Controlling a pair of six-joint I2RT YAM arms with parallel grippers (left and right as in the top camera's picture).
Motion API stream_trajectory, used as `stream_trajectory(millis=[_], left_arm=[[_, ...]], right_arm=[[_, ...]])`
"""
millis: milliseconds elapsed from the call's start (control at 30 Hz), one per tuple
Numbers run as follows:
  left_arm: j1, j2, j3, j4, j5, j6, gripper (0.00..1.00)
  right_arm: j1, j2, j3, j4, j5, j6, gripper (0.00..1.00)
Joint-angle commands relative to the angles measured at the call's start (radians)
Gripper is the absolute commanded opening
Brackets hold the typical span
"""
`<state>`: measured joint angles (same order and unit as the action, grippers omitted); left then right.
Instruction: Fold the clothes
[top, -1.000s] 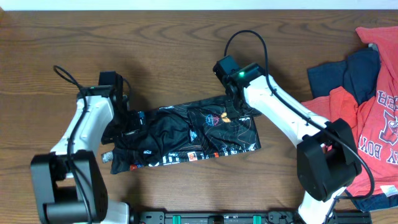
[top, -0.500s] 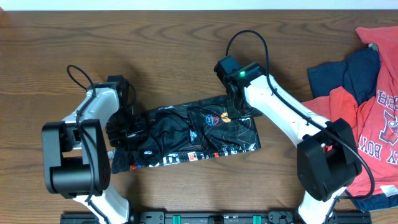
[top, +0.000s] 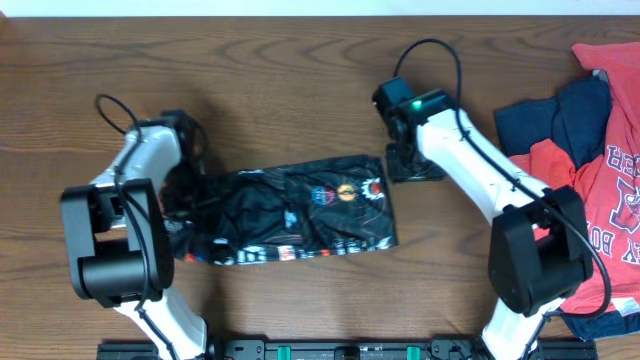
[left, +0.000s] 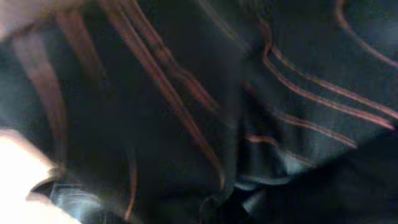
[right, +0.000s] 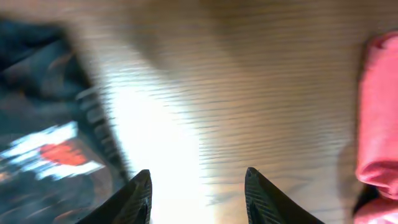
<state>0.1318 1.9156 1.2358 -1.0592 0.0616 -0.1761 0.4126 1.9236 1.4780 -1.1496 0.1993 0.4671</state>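
The black jersey (top: 290, 210) with thin orange lines lies as a folded strip on the wooden table (top: 300, 80). My left gripper (top: 188, 192) is pressed into its left end, shut on the cloth. In the left wrist view the black fabric (left: 280, 93) fills the frame and hides the jaws. My right gripper (top: 412, 165) hovers just off the jersey's upper right corner, open, with only bare wood between its fingers (right: 140, 193). In the right wrist view the jersey's edge (right: 43, 124) sits at the left, beside my right gripper (right: 199, 199).
A loose pile of red and navy T-shirts (top: 590, 170) lies at the right edge of the table. A fold of red cloth (right: 379, 124) shows at the right of the right wrist view. Bare wood stretches across the far side.
My left gripper has closed on the jersey's left end. The right gripper has moved off the jersey's upper right part, to the right. The jersey's right edge now lies further left.
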Motion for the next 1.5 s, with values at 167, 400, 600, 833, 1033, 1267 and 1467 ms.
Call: stream_trajectory(millis=[167, 400, 600, 833, 1033, 1267, 1467], left_arm=[[0.116, -0.015, 0.286, -0.221, -0.106, -0.048, 0.10], [0.004, -0.037, 0.348, -0.373, 0.106, -0.056, 0.06], [-0.240, -0.038, 0.348, -0.351, 0.167, -0.109, 0.06], [-0.449, -0.038, 0.338, -0.274, 0.166, -0.192, 0.06], [-0.525, -0.038, 0.336, -0.233, 0.167, -0.258, 0.11], [-0.583, -0.038, 0.336, -0.229, 0.360, -0.273, 0.23], [-0.522, -0.052, 0.356, -0.249, 0.581, 0.022, 0.22]], right_arm=[[-0.122, -0.069, 0.001, -0.003, 0.059, -0.013, 0.47], [-0.188, -0.084, 0.001, -0.004, 0.056, -0.031, 0.47], [-0.192, -0.084, 0.001, -0.004, 0.055, -0.031, 0.48], [-0.192, -0.084, 0.001, -0.003, 0.055, -0.039, 0.48], [-0.191, -0.084, 0.001, -0.003, 0.055, -0.039, 0.48], [-0.191, -0.084, 0.001, 0.010, 0.039, -0.048, 0.58], [-0.182, -0.083, 0.001, 0.122, -0.303, -0.267, 0.66]])
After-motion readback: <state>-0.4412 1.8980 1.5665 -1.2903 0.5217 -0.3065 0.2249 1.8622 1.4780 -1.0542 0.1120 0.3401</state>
